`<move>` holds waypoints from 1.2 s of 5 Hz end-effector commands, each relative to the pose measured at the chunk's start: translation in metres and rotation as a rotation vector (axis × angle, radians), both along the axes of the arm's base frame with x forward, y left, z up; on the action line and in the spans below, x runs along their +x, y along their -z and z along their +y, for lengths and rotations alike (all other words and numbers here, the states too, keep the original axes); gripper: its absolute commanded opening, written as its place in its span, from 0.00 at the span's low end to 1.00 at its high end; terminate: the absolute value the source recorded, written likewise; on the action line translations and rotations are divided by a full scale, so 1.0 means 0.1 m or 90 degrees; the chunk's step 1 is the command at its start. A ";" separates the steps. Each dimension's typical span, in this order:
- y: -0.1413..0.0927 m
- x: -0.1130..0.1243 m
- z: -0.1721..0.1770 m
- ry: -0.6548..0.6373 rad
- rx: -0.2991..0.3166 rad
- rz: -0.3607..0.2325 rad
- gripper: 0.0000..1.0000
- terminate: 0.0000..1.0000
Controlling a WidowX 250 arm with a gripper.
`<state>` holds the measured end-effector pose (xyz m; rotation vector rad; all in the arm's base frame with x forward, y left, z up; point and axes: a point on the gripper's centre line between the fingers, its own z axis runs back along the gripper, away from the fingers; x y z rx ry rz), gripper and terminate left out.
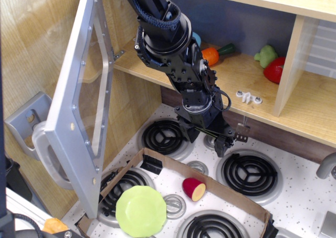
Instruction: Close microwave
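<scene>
The microwave [247,75] is a light wood compartment above the toy stove. Its silver-grey door [79,107] with a clear window stands wide open, swung out to the left, with the chunky grey handle [44,154] at its outer edge. Inside lie an orange carrot [211,54], a green and red toy food [270,62] and a white piece [248,97]. My gripper [210,142] hangs from the black arm in front of the compartment's lower edge, above the stove, right of the door. Its fingers look close together and hold nothing that I can see.
The white speckled stove top [299,201] has several black coil burners. A brown cardboard strip [210,183] lies across it. A light green plate [140,211] and a red-yellow toy piece [193,188] sit near the front. A grey faucet [326,167] is at right.
</scene>
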<state>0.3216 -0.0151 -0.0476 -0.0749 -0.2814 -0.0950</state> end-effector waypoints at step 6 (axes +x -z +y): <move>-1.47 -0.52 0.60 0.105 0.155 0.047 1.00 0.00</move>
